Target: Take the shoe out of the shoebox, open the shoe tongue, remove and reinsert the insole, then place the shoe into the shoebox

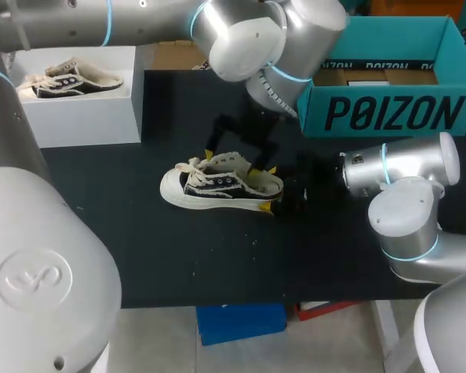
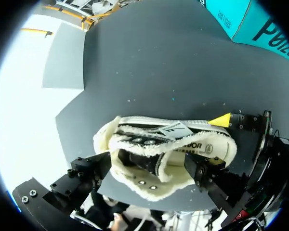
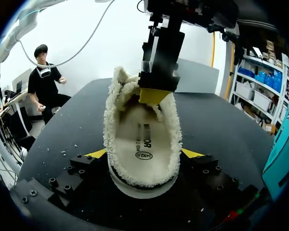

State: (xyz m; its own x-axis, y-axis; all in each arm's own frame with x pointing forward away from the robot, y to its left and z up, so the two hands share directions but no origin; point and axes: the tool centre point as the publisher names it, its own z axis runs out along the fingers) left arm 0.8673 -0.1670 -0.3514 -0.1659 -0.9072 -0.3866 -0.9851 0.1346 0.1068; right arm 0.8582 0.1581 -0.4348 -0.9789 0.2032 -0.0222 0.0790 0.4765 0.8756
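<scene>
A black and cream fleece-lined shoe (image 1: 217, 186) lies upright on the black table (image 1: 140, 249), toe to the left. Its beige insole (image 3: 143, 137) sits inside. My right gripper (image 1: 270, 189) is shut on the heel, its yellow fingertips (image 3: 98, 153) pressing both sides. My left gripper (image 1: 234, 163) hangs open over the shoe's opening (image 2: 151, 166). One of its fingers (image 3: 154, 95) dips in above the insole near the tongue, and the other hangs near the laces. The teal shoebox (image 1: 380, 113) stands open at the back right.
A white block (image 1: 78, 109) at the back left carries a second, similar shoe (image 1: 70, 80). My left arm's large elbow joint (image 1: 272, 39) hangs over the table's back middle. Bare table lies in front of the shoe.
</scene>
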